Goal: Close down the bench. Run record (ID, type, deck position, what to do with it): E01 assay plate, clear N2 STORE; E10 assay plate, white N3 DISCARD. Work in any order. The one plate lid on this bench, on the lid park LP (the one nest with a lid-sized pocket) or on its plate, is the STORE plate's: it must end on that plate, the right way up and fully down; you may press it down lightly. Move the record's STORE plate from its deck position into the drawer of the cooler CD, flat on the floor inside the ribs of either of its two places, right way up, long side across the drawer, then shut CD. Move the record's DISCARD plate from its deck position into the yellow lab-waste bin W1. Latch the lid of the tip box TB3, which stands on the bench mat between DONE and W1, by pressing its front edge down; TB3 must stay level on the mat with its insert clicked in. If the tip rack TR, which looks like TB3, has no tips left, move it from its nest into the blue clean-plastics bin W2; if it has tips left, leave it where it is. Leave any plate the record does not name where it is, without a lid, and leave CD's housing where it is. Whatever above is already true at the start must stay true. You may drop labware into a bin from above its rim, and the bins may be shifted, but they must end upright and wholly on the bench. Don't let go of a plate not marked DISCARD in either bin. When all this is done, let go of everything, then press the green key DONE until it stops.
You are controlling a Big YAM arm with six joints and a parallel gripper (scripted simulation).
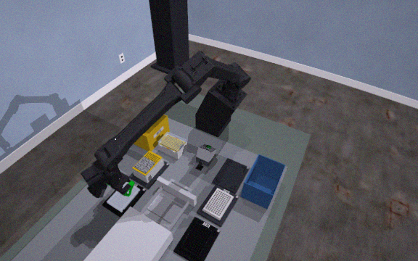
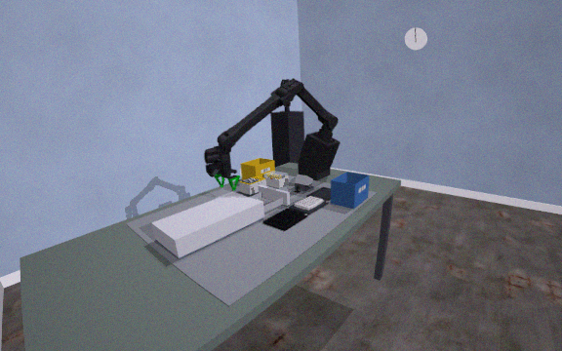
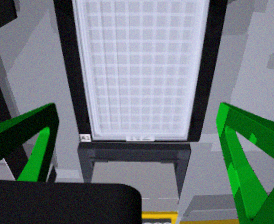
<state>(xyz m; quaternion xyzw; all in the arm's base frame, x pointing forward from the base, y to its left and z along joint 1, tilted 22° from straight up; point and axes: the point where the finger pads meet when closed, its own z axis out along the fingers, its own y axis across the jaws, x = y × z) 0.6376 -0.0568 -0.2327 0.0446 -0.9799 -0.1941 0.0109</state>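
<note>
My gripper (image 1: 128, 188) is open and empty, its green fingers spread wide just above a pale, clear-looking plate (image 1: 120, 201) in a black nest at the mat's left. In the wrist view the plate (image 3: 141, 63) shows a faint well grid, and the fingers hang over its near short end without touching it. I cannot tell whether a lid is on it. The white plate (image 1: 218, 203) lies in its own nest. The cooler (image 1: 133, 239) has its drawer (image 1: 169, 204) open. The tip box on the mat (image 1: 173, 143) stands by the yellow bin (image 1: 154, 134). The tip rack (image 1: 147, 164) sits in a nest.
The blue bin (image 1: 263, 179) stands at the mat's right edge. The green key (image 1: 207, 146) sits on a grey block mid-mat. Two black nests (image 1: 231, 174) (image 1: 196, 239) hold nothing. The arm's base (image 1: 216, 109) rises at the back.
</note>
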